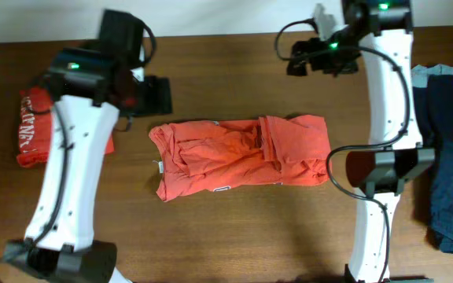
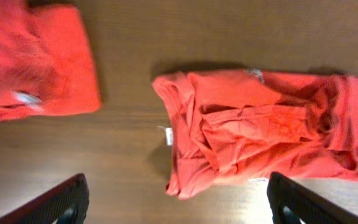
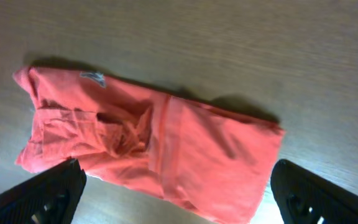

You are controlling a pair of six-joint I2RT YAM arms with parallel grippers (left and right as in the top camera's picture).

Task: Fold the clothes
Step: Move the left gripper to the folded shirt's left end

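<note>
The orange shirt [image 1: 238, 157] lies in the middle of the desk [image 1: 234, 236] as a long rumpled band with its sides turned in, likely ready for a crosswise fold. A folded shirt [image 1: 31, 130] sits at the left edge, parked clear of the work. The left fingers [image 2: 61, 200] and right fingers [image 3: 319, 190] are spread wide and pinch nothing. They hang on the far side of the band, one toward each end, probably for the left to take its end while the right draws away.

One red-orange T-shirt [image 1: 238, 157] lies rumpled in a long folded band at the middle of the table [image 1: 234, 236], while a second folded shirt [image 1: 30, 134], white lettering showing, lies well apart
</note>
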